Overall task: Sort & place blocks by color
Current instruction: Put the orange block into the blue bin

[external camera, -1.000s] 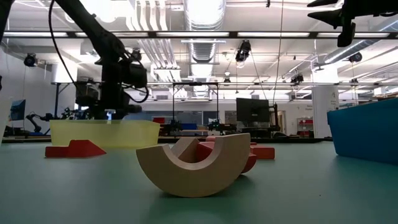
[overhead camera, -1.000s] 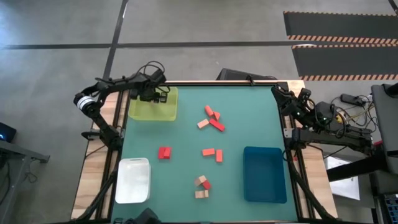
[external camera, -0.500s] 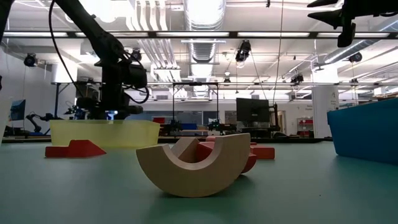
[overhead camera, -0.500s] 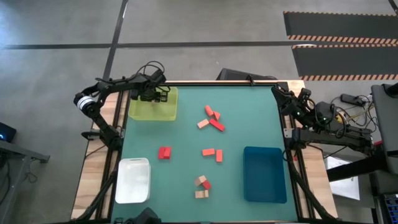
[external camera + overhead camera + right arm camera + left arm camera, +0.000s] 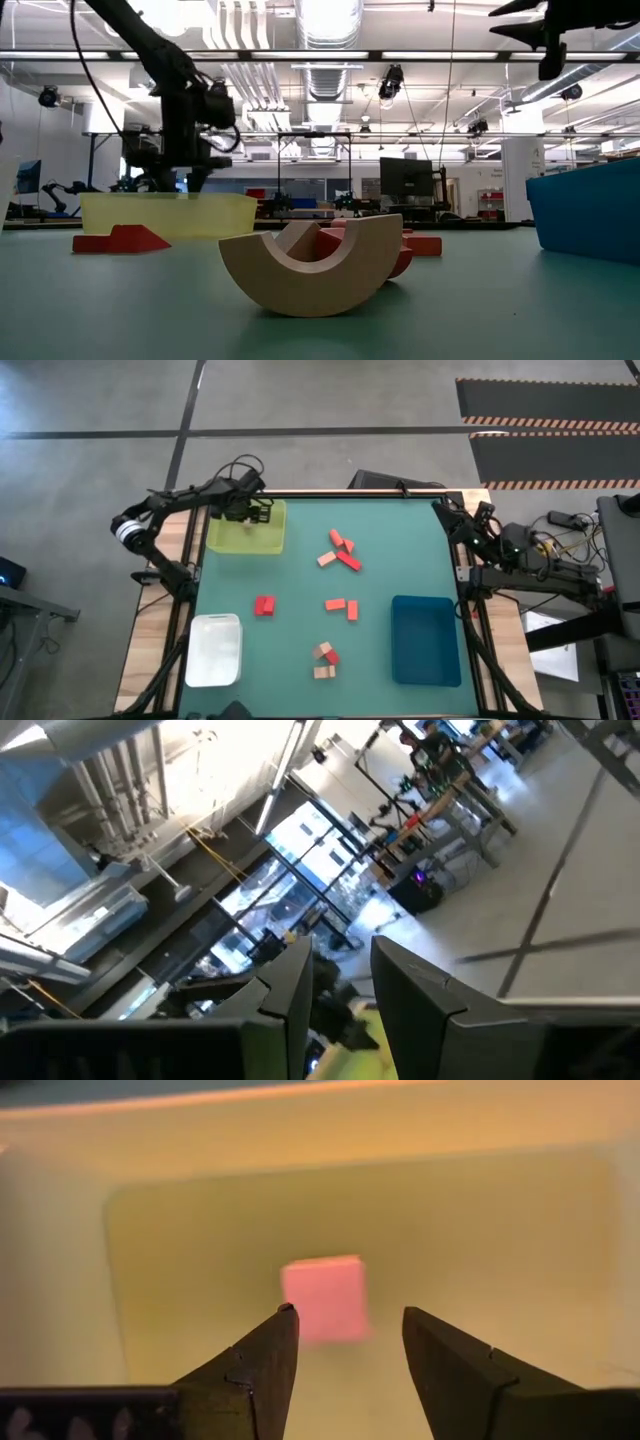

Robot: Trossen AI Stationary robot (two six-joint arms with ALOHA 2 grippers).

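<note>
one block [image 5: 322, 1298] in far-left tray [image 5: 246, 538], other blocks [image 5: 340, 550] mid-table, two trays [image 5: 425, 640] near edge

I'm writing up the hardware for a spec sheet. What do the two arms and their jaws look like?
Both are slim, dark, jointed arms with black cables looped along them. The left arm has a pale band near one joint. The left gripper ends in two dark, wedge-shaped jaws, as does the right gripper.
</note>
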